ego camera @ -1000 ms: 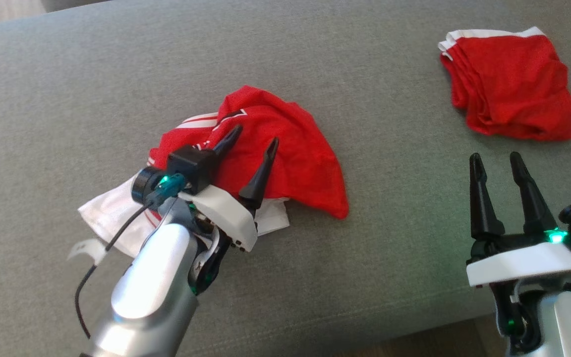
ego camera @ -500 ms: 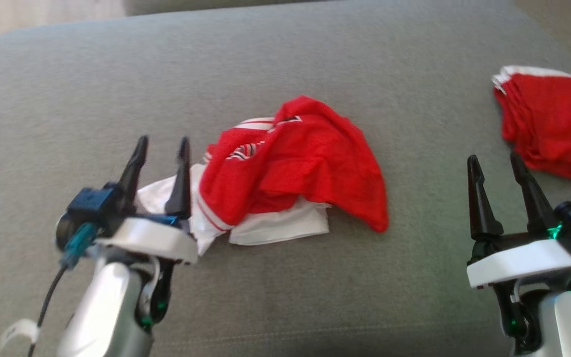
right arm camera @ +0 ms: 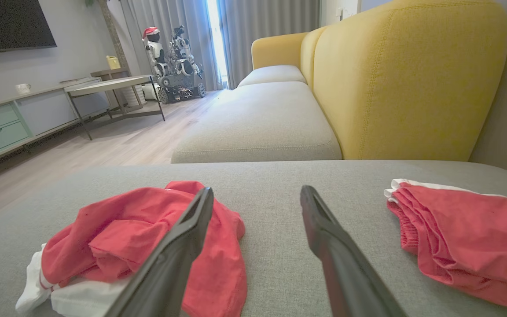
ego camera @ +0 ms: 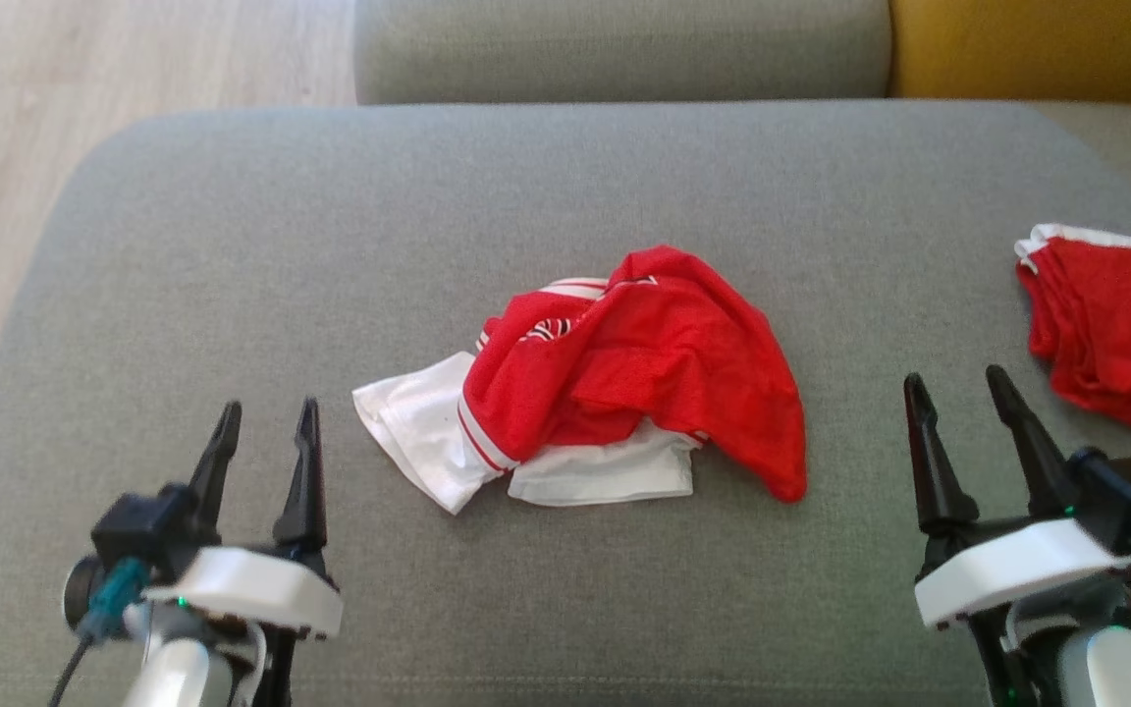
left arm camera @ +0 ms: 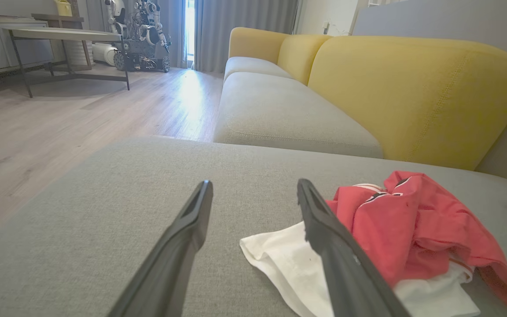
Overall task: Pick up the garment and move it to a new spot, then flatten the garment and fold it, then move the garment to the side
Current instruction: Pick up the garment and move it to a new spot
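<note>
Head view: the garment (ego camera: pixel 615 393) lies crumpled mid-cushion (ego camera: pixel 232 245), red over white, touched by neither gripper. L gripper (ego camera: pixel 266 442) and R gripper (ego camera: pixel 958 412) are both spread wide and empty. They're parked either side, prob. to leave the heap clear before flattening. One sec ago the L gripper was over the garment; it has since drawn back, and the camera has shifted too.

L wrist view: garment sits right of the fingers.

R wrist view: garment sits left; a folded red pile (right arm camera: pixel 464 229) lies well apart on the right.

Crumpled red-and-white garment (ego camera: pixel 615 388) mid-cushion, unheld
</note>
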